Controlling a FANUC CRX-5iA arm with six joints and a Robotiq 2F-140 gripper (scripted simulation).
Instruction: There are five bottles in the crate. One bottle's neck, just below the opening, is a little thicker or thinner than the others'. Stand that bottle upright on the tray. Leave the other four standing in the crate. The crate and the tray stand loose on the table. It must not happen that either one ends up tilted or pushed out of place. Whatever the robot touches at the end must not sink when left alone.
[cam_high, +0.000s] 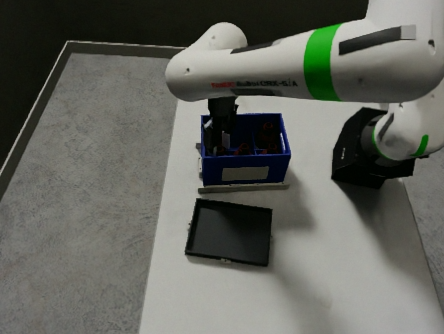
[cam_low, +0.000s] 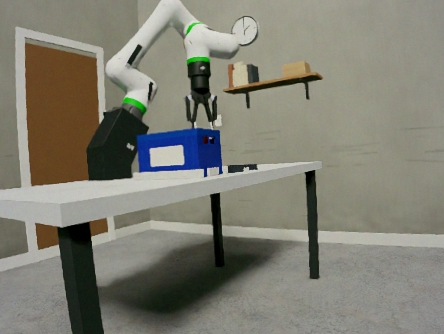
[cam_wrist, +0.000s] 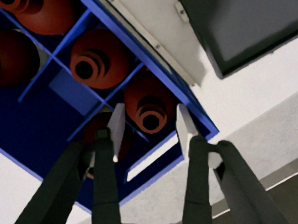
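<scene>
The blue crate (cam_high: 211, 172) (cam_low: 192, 142) (cam_wrist: 206, 122) holds red-brown bottles in its compartments. My gripper (cam_high: 218, 144) (cam_low: 203, 127) (cam_wrist: 150, 114) is open above the crate's corner. Its fingers point down on either side of the neck of the corner bottle (cam_wrist: 145, 95), with a gap on both sides. A second bottle (cam_wrist: 117, 55) stands in the compartment beside it along the wall. A third bottle (cam_wrist: 50, 20) and a fourth bottle (cam_wrist: 15, 57) stand farther off. Another bottle (cam_wrist: 97, 127) is partly hidden behind the left finger. No neck plainly differs. The black tray (cam_high: 230, 232) (cam_low: 242, 168) (cam_wrist: 245, 25) holds nothing in view.
A pale strip (cam_high: 243, 188) (cam_wrist: 157, 46) lies along the crate's long side, between crate and tray. Thin blue dividers (cam_wrist: 77, 34) separate the compartments. The robot's black base (cam_high: 355, 150) (cam_low: 117, 147) stands on the table beyond the crate. A wall shelf (cam_low: 275, 82) hangs behind.
</scene>
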